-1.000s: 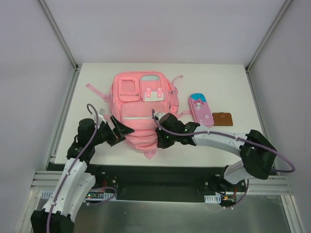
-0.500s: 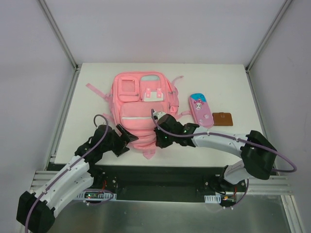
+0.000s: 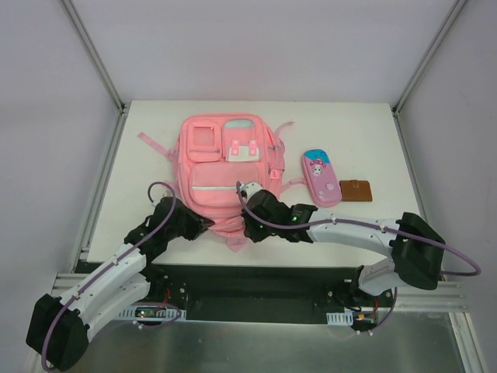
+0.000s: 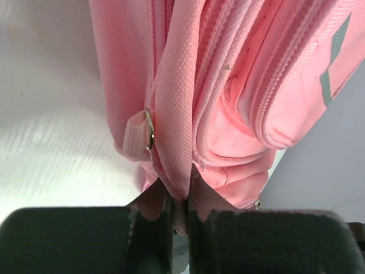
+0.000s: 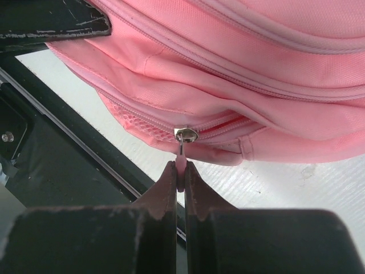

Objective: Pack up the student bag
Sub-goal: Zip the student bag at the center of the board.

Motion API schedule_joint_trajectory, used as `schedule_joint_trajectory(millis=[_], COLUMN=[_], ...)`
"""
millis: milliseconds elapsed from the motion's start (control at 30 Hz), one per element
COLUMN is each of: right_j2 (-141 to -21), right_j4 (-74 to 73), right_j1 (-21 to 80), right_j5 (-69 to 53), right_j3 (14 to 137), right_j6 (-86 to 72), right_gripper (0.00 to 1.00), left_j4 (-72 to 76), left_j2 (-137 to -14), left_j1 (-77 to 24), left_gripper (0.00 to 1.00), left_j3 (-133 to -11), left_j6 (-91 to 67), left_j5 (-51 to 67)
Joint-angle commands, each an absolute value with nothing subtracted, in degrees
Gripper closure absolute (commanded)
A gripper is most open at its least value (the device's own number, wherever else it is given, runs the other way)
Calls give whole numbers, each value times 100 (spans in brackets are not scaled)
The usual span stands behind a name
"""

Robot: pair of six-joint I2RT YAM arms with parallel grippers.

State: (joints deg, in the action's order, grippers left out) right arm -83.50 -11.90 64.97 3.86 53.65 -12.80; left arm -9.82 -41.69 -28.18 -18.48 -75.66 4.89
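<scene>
At student bag (image 3: 221,167) near end | left gripper (image 4: 180,195) clamps its fabric; right gripper (image 5: 180,172) clamps zip pull (image 5: 186,136)

Soft, even light from above on my table (image 3: 349,132), faint shadow edging the student bag (image 3: 225,171), wrist views bright, table glare blown pale, bag weave crisp, my left fingers (image 4: 149,205) dark and blurred up close, glint on a metal ring (image 4: 149,128).

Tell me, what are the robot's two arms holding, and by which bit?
Both hold the bag. The left jaws pinch a fold of fabric on its side; the right jaws pinch the zip pull at its near end.
</scene>
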Motion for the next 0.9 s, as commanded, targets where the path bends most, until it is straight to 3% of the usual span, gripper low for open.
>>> schedule_joint_trajectory(millis=[0,167,333,700,733,767,800,867], right_j2=[-8077,-7840,-7629,-7848,-7857,-7875,-7884,-8006], right_j4=[-931,-1300,-1388,-1609,-1582,-1460,-1407,-1362], right_j1=[6627,6215,5521,5220,5273,5352,5587,5861], right_j5=[404,625,142,-860,-1079,-1194,-1282,-1275], right_j3=[5326,5151,4852,4650,4632,4614,4597,4632], right_j6=[-1239,-1108,-819,-466,-518,-562,-632,-729], right_gripper=[99,99,99,99,99,99,99,99], left_j4=[-386,-1501,-2214,-2224,-2232,-2232,-2067,-1812], left_j2=[-3947,-2955,-1988,-2601,-2645,-2663,-2672,-2733], left_j1=[-2822,-2471,-1260,-949,-949,-949,-941,-949], left_gripper=[100,100,100,100,92,74,36,25], left_j3=[-1837,-1968,-1933,-2777,-2847,-2856,-2839,-2734], left_j6=[-7499,-7032,-6496,-5046,-4949,-4896,-4887,-4921], left_j5=[150,-158,464,703,721,808,904,1194])
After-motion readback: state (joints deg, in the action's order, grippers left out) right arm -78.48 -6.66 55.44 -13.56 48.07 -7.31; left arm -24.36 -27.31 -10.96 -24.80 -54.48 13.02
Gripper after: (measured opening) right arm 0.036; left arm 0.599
